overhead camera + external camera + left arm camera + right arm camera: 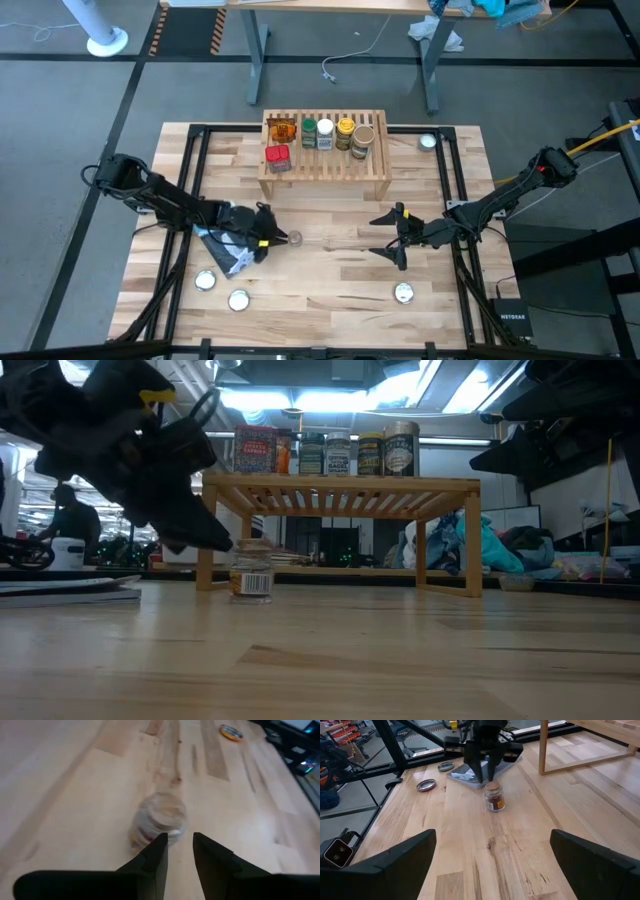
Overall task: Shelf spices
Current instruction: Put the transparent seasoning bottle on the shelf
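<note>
left claw sits low over the table, near the middle-left, fingers drawn close together with a narrow gap between them, gripping nothing. small clear jar with a tan lid stands upright on the table just past the fingertips; whether they touch it is not clear. right claw hovers right of centre, spread wide open and empty, facing the jar. the shelf stands at the far middle of the table. on its top: orange packet, green-lid jar, white-lid jar, yellow-lid jar, a larger dark-labelled jar, and a red tin on the nearer step. blue-and-white pouch lies under the left arm. silver discs lie along the near edge.
</note>
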Motion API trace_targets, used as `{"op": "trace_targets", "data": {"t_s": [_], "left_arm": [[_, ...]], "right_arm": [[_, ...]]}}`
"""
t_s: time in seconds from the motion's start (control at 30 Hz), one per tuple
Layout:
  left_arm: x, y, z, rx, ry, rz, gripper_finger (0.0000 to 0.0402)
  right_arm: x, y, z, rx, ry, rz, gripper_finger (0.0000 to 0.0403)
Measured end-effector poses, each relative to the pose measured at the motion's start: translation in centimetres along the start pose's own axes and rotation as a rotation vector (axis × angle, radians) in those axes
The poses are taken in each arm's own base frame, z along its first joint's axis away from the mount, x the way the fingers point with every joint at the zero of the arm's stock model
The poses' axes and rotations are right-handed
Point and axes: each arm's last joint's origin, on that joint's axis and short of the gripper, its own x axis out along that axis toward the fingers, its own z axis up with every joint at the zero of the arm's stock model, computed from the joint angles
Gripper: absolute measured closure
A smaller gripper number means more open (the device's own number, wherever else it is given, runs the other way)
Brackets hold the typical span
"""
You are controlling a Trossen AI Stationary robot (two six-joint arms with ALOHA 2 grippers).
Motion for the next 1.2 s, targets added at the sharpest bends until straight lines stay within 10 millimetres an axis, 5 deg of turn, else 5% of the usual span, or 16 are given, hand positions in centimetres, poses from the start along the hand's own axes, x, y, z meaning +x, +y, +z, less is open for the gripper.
{"op": "trace_targets", "data": {"t_s": [0.17, 0.6, 1.2], "left_arm": [[-0.1, -0.6, -0.3, 0.026, 0.000, -0.007, 0.0318], [-0.1, 2.2, -0.3, 0.027, 0.043, 0.209, 0.0318], [0.0, 2.1, 0.5, 0.018, -0.032, 0.166, 0.0318]], "right_arm": [[0.0, 0.0, 0.0, 0.000, 0.000, 0.000, 0.0006], [0.0, 0.0, 0.0, 0.000, 0.000, 0.000, 0.0006], [0.0, 0.0, 0.0, 0.000, 0.000, 0.000, 0.0006]]}}
